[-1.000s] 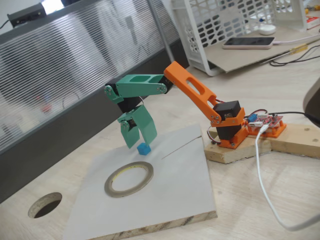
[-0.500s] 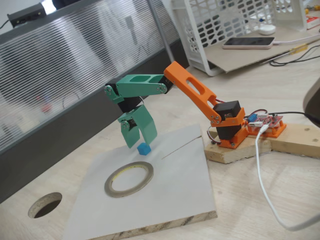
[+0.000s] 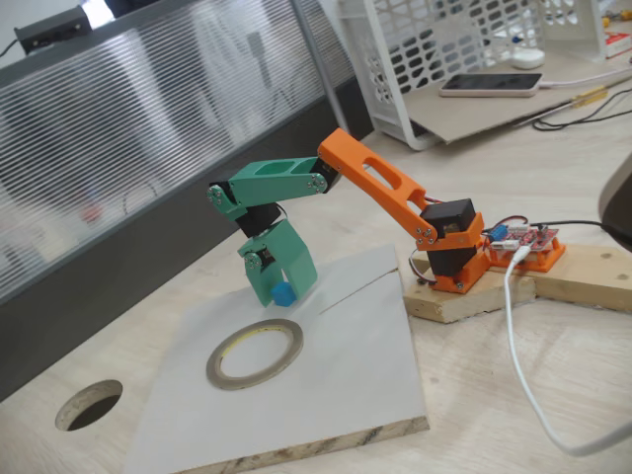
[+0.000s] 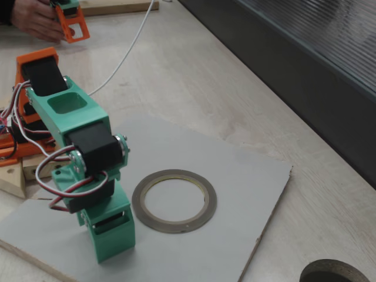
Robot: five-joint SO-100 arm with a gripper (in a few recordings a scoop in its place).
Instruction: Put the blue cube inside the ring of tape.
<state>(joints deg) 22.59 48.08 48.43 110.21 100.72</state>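
Fixed view — blue cube (image 3: 283, 294), tiny, bright — between jaws.

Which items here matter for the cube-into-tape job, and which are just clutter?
Job: blue cube, between the tool's jaws; ring of tape; grey board beneath both.
Clutter: white basket, phone, white cable, round tabletop hole.

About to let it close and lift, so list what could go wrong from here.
1. The blue cube is tiny against the gripper straddling it, so an off-centre squeeze could flick it away across the grey board.
2. The ring of tape lies loose on the board close by; a low carry might clip and shift it.
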